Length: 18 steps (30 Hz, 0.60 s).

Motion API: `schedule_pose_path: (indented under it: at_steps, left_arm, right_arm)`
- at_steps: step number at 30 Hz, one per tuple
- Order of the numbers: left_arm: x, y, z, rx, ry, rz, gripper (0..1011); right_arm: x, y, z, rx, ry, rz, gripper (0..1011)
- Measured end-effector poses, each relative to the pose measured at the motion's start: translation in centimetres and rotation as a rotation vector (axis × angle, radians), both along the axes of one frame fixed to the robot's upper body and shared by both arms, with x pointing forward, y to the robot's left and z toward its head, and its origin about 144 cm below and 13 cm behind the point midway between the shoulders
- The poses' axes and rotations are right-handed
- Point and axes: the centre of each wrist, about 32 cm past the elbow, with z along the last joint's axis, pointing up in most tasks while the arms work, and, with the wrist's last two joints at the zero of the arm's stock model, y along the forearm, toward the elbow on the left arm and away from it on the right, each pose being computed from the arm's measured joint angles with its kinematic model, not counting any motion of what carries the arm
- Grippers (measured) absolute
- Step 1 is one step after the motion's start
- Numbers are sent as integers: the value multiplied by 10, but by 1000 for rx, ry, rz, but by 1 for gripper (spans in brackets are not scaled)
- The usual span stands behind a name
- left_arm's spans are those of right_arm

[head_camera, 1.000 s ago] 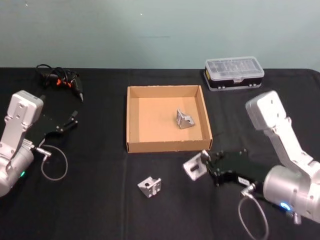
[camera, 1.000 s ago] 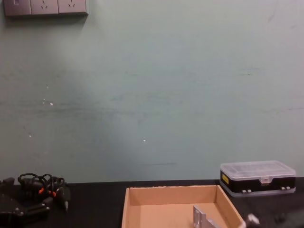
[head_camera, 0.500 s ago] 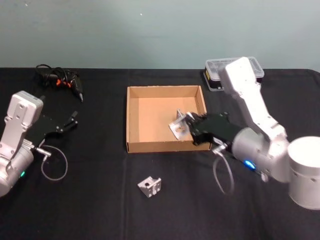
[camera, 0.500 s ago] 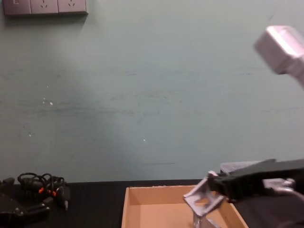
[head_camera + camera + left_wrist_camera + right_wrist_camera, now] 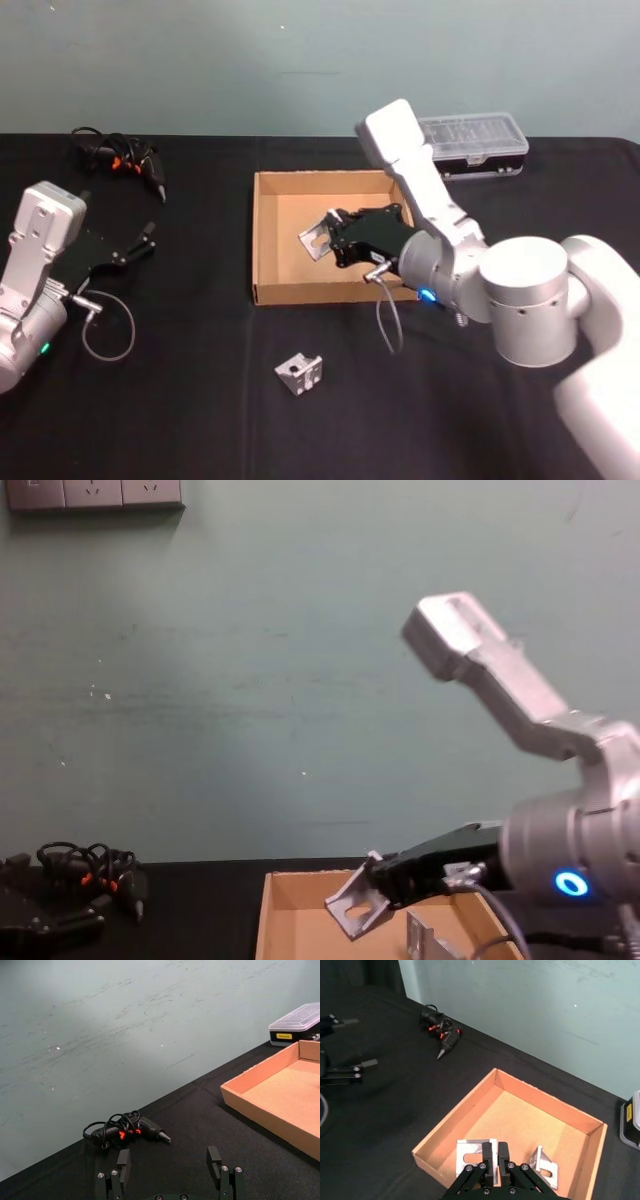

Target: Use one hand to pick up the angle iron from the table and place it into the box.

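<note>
My right gripper [image 5: 337,240] hangs over the tan cardboard box [image 5: 330,294], shut on a silver angle iron [image 5: 316,237]. In the right wrist view the gripper [image 5: 495,1152] pinches that angle iron [image 5: 472,1154] above the box's near left part [image 5: 465,1115]. The chest view shows the held angle iron [image 5: 355,915] just above the box rim [image 5: 300,885]. A second angle iron [image 5: 544,1162] lies inside the box. Another angle iron [image 5: 299,372] sits on the black table [image 5: 200,400] in front of the box. My left gripper [image 5: 140,243] rests open at the left.
A clear-lidded plastic case [image 5: 475,145] stands behind the box at the right. A black tool with a coiled cable [image 5: 125,160] lies at the back left. A thin cable loop [image 5: 105,325] hangs by my left arm. In the left wrist view the open left gripper [image 5: 170,1170] faces that tool [image 5: 125,1130].
My right gripper lifted the angle iron from the table in front of the box and carried it back and left over the box. The left arm stayed still.
</note>
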Motion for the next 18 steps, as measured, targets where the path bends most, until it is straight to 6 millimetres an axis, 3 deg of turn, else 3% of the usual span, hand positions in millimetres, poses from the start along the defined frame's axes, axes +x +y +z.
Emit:
schedule_pose_path:
  at_steps: [18]
  left_arm:
    - [0, 0, 0, 0, 0, 0, 1000]
  right_arm:
    - [34, 14, -25, -66, 42, -34, 71]
